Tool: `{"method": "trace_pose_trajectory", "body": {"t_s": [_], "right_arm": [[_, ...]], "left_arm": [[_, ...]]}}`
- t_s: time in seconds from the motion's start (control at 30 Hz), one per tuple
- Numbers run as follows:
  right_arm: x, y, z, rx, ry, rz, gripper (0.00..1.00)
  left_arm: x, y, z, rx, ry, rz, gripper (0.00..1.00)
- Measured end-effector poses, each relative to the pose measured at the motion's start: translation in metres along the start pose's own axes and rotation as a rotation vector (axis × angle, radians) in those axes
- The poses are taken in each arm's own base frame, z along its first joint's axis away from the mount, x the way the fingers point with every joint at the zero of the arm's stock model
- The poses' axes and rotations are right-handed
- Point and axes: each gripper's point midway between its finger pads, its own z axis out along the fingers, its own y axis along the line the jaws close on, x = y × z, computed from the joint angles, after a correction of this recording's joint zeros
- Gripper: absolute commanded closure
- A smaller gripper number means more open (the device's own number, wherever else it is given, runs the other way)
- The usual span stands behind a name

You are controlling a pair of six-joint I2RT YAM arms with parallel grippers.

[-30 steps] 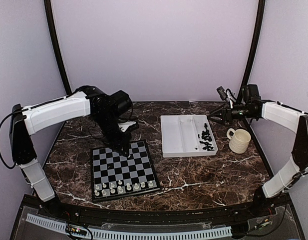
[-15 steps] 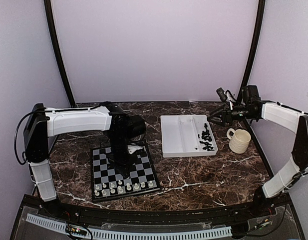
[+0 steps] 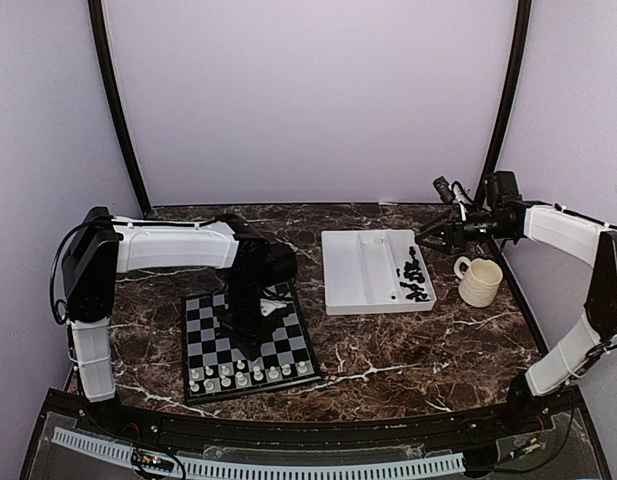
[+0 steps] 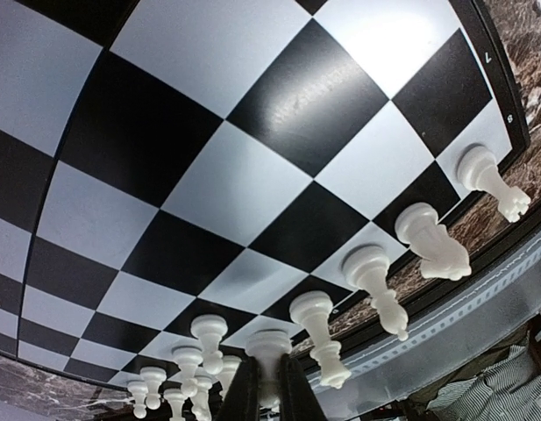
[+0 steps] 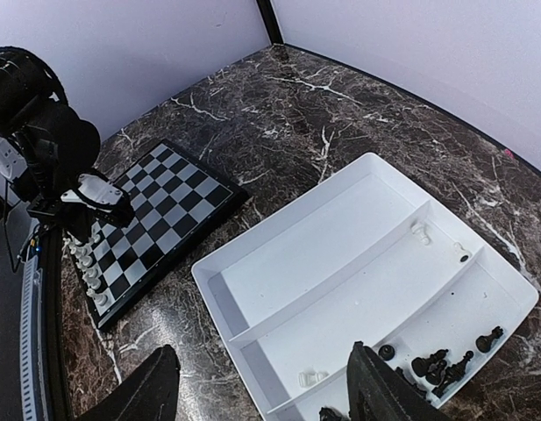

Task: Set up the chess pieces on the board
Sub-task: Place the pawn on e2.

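The board lies left of centre, with several white chess pieces lined along its near edge. My left gripper points down over the board's near half. In the left wrist view it is shut on a white piece held among the standing white ones, base close to the board; whether it touches is unclear. My right gripper hovers open and empty above the tray's far right corner. Several black pieces lie in the tray's right compartment.
The white three-compartment tray sits right of the board, with two small white pieces lying in it. A cream ribbed mug stands to the tray's right. The board and left arm show at the left of the right wrist view.
The left arm has swung from the board's far edge toward its near rows, carrying the white piece with it. The right arm has stayed where it was.
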Motion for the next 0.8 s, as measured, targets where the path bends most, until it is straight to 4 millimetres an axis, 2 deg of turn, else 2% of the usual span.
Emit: {"method": "trace_pose_trajectory", "body": {"t_s": [0.8], "right_arm": [[0.004, 0.0, 0.003, -0.012, 0.01, 0.009, 0.33]], "left_arm": [[-0.005, 0.006, 0.02, -0.016, 0.03, 0.003, 0.93]]}}
